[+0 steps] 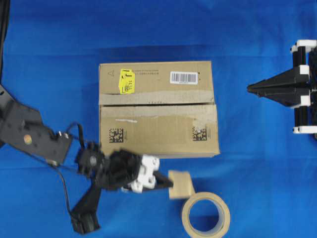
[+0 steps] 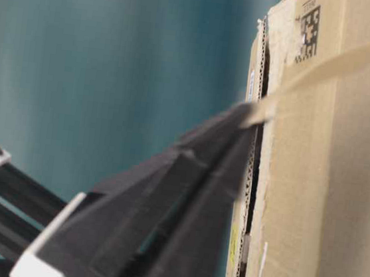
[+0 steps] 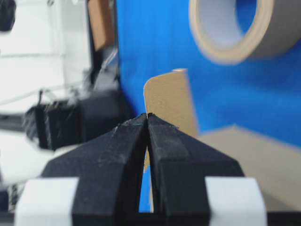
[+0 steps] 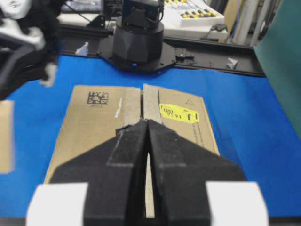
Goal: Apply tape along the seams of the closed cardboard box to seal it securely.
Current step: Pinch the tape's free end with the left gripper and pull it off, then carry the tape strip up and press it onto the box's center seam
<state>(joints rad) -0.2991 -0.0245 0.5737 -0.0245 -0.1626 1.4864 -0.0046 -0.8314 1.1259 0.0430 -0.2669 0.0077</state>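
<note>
The cardboard box (image 1: 158,109) lies closed in the middle of the blue surface. Its seam (image 1: 158,103) runs left to right between the flaps, edged with old pale tape. In front of the box my left gripper (image 1: 167,183) is shut on a short tan piece of tape (image 1: 180,184), which sticks out to the right above the cloth, apart from the box. The left wrist view shows that tape (image 3: 169,99) pinched at the fingertips (image 3: 136,129). My right gripper (image 1: 251,88) hovers right of the box, shut and empty. Its wrist view looks along the seam (image 4: 141,100) past the yellow sticker (image 4: 178,113).
A round tan tape roll (image 1: 205,214) lies flat near the front edge, just right of the held tape. The right arm's base (image 1: 304,87) stands at the right edge, and the left arm (image 1: 34,136) reaches in from the left. In the table-level view the box (image 2: 325,195) fills the right side.
</note>
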